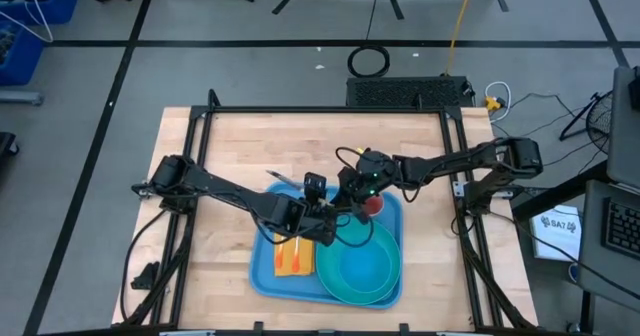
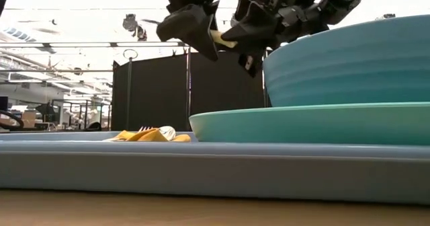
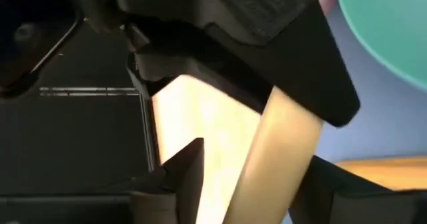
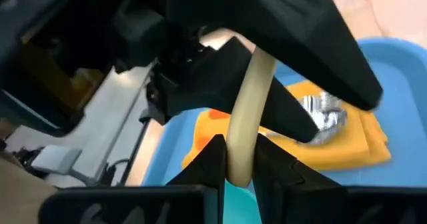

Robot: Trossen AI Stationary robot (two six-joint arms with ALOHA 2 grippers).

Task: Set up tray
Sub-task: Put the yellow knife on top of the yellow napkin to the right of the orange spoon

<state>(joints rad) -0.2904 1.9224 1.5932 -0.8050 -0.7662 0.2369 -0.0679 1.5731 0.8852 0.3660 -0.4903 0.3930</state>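
Overhead, both arms meeting above the tray (image 1: pixel 265 276), right claw (image 4: pixel 241 164) clamped on a cream handle (image 4: pixel 248 111) (left claw (image 1: pixel 322 219) loosened).

On the wooden bench (image 1: pixel 230 176) lies the blue tray (image 1: pixel 262 276), holding a turquoise plate (image 1: pixel 365 271) and an orange napkin (image 1: pixel 293 258). Both dark arms meet above the tray's far edge, the left pincer (image 1: pixel 325 219) just beside the right pincer (image 1: pixel 352 204). A red object (image 1: pixel 374 205) shows under them.
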